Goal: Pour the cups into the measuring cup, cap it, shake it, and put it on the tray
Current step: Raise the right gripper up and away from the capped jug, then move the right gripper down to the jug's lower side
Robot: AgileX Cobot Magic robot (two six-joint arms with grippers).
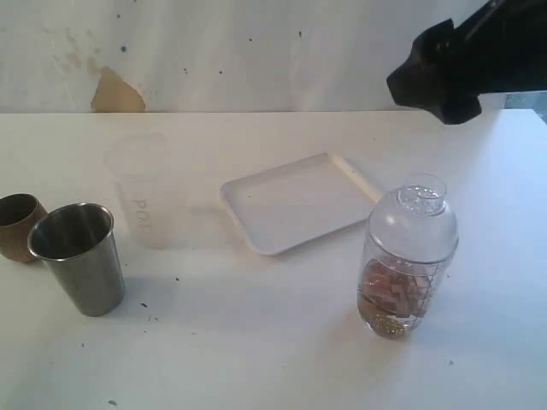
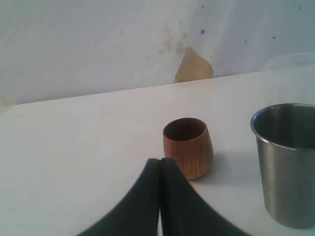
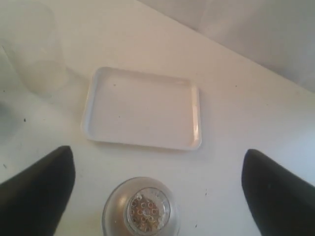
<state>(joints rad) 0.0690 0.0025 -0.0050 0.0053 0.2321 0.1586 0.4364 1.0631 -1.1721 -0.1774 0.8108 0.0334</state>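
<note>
Exterior view, seen from my remote station: the measuring cup [image 1: 402, 286] stands upright on the table [image 1: 256, 359], toward its right side and nearer the front than the tray [image 1: 295, 205]. It is close to the tray's near right corner but apart from it. A clear domed lid [image 1: 414, 218] with a short open neck caps the cup. Inside, brown pieces [image 1: 386, 290] rest above a layer of golden beads [image 1: 389, 326] at the bottom.

The white tray lies flat at mid-table, turned at an angle to the far edge. The frosted cup [image 1: 141, 192], with grey lettering down its side, stands just beyond the tray's left end. Farther toward the table's left side, the steel tumbler [image 1: 81, 256] stands upright with the brown cup [image 1: 17, 226] just beside it, both with their mouths up.

My right end effector [image 3: 157, 153] hangs above the measuring cup. Its jaws are spread wide to either side and have hold of nothing; the lid's neck shows between them in the right wrist view. My left end effector [image 2: 160, 164] sits low over the table and points at the brown cup. Its jaws are pressed together and it holds nothing. A stained white wall [image 1: 256, 51] runs along the table's far edge.
</note>
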